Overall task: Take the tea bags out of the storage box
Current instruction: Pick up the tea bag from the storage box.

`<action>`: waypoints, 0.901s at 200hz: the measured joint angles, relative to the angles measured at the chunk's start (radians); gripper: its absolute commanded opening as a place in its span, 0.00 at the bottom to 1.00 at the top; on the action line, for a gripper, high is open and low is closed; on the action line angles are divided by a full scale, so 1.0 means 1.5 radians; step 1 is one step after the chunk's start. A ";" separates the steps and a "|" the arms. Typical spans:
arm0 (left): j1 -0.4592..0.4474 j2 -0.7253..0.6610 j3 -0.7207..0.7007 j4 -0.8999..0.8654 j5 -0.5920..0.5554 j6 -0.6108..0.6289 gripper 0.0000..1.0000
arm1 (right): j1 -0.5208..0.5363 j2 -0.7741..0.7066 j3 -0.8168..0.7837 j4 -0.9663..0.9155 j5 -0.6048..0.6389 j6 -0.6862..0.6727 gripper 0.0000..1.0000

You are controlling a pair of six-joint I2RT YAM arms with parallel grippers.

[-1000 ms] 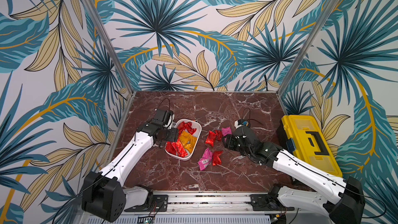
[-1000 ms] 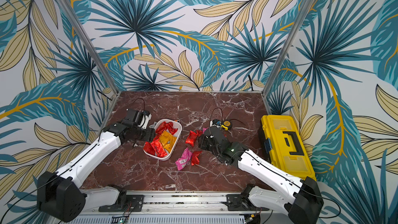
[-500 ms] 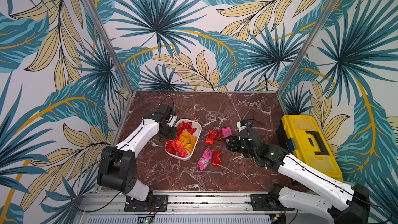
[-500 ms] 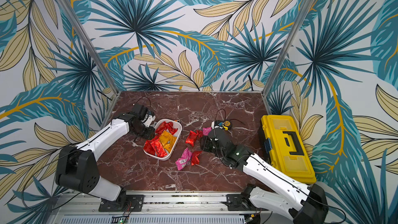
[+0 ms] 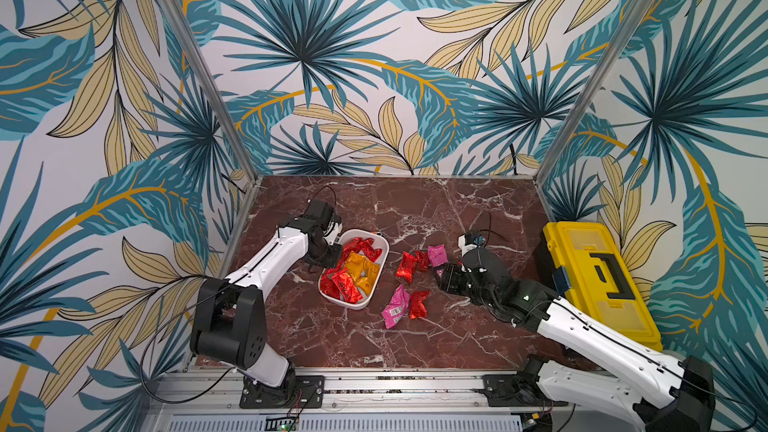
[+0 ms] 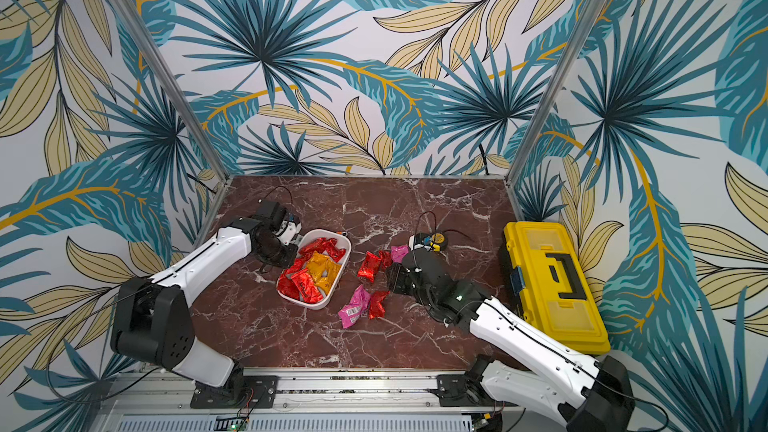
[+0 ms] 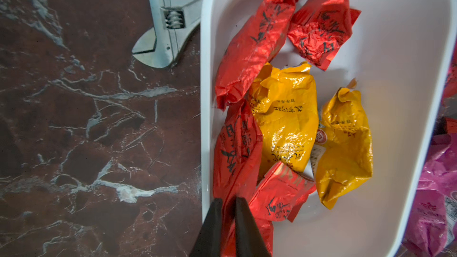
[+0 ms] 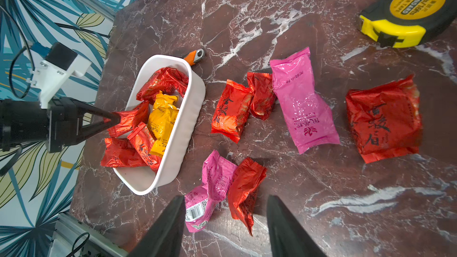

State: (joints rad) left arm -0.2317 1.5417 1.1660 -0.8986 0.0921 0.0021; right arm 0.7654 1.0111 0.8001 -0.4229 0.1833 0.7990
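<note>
The red tea bag lies inside the storage box beside its wall, its crinkled edge pinched in my left gripper. The slick foil may slip free, or the overlapping red sachet may drag along. My right gripper hangs wide, empty.

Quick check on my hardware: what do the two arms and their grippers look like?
Both are alike: the left arm and right arm have white shells with black joints and bases. The left gripper and right gripper each carry two tapered black fingers. Thin black cables loop from the wrists.
</note>
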 measured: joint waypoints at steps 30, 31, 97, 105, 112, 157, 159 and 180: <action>0.000 -0.048 0.000 -0.010 0.007 -0.007 0.11 | 0.000 -0.002 0.000 -0.001 0.000 0.000 0.58; 0.000 -0.050 0.000 -0.010 0.008 -0.007 0.11 | 0.000 -0.002 0.000 -0.001 0.000 0.000 0.58; 0.000 -0.214 -0.014 -0.008 0.063 -0.091 0.03 | 0.000 0.015 0.024 0.002 -0.018 0.001 0.58; -0.001 -0.249 -0.036 0.016 0.079 -0.125 0.02 | 0.000 0.021 0.029 0.005 -0.025 0.002 0.58; -0.004 -0.283 -0.062 0.046 0.094 -0.158 0.02 | 0.000 0.026 0.033 0.010 -0.033 0.004 0.58; -0.077 -0.487 -0.341 0.394 0.160 -0.475 0.00 | 0.000 0.071 0.052 0.080 -0.106 0.041 0.61; -0.080 -0.489 -0.350 0.406 0.161 -0.486 0.00 | 0.000 0.073 0.052 0.086 -0.109 0.044 0.61; -0.114 -0.499 -0.453 0.598 0.167 -0.620 0.00 | 0.000 0.099 0.055 0.144 -0.151 0.071 0.65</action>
State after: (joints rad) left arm -0.4034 0.7937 0.4858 -0.0021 0.3420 -0.9272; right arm 0.7654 1.1603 0.8829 -0.2073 -0.0433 0.9054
